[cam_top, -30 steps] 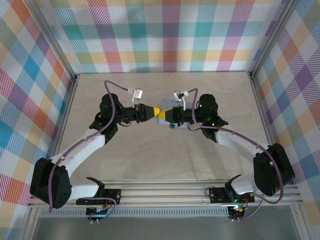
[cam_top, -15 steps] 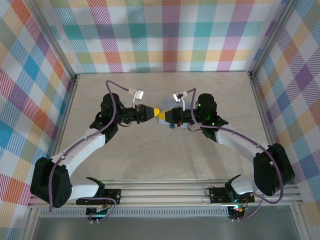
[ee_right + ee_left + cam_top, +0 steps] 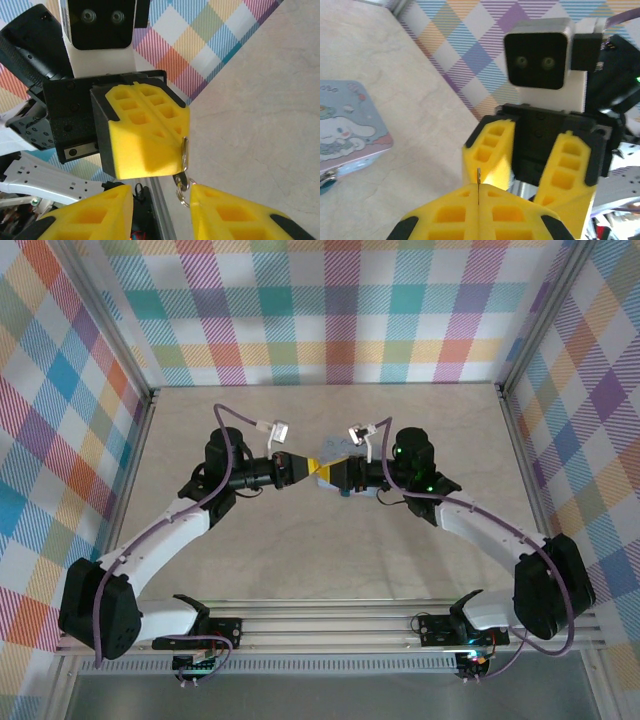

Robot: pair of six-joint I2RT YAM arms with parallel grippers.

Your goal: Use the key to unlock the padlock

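From above, left pincer [image 3: 312, 467] and right pincer [image 3: 337, 474] sat nose to nose midway between the bench's [image 3: 320, 555] side edges. The left wrist camera showed the left clamped on the key [image 3: 478, 175]; the right wrist camera, the right gaping.

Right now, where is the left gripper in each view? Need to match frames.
Top external: left gripper, centre, tip to tip with the right gripper.
Left wrist: bottom centre, yellow fingers shut.
Right wrist: centre, tips toward the camera.
Shared landmark, wrist views: the key pinched between its fingers.
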